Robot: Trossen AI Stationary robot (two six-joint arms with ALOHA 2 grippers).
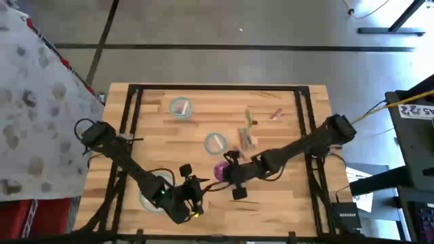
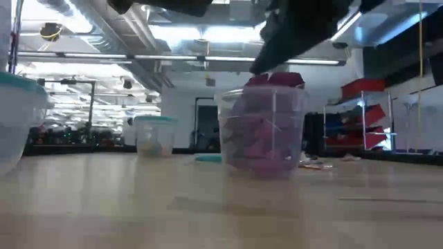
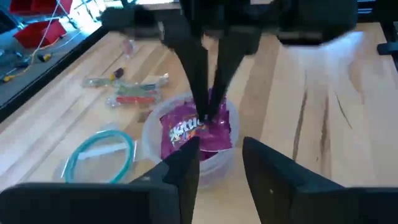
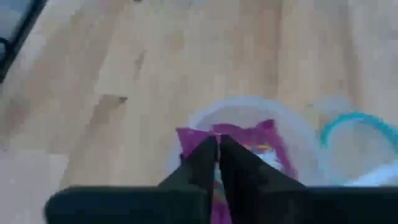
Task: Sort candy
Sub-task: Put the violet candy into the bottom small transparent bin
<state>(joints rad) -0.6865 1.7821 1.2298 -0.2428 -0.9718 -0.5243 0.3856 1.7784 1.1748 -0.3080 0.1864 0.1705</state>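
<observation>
A clear bowl [image 1: 220,170] holds several magenta-purple candy packets [image 3: 186,130]. My right gripper [image 4: 217,142] stands over this bowl, its fingers pointing down into it, shut on one packet. In the low view that packet's top [image 2: 277,79] sticks up above the bowl's rim. My left gripper [image 3: 221,165] is open and touches nothing, high beside the bowl on the side toward the table's left and near edges. Thin pink, reddish and greenish candies [image 1: 247,129] lie flat on the wood farther back. My right gripper pinches a magenta packet by its upper edge [image 4: 231,129] between its two fingers [image 3: 202,93]. The fingers come from above, pointing down into the bowl. The packet stands upright, its lower part among the other packets in the bowl.
A clear lid with a pale teal rim lies flat on the table just behind the magenta bowl, and a clear bowl with a pale teal rim stands near the far edge. A third bowl [image 1: 150,195] sits under my left arm. One small pink candy [image 1: 274,114] lies toward the far right.
</observation>
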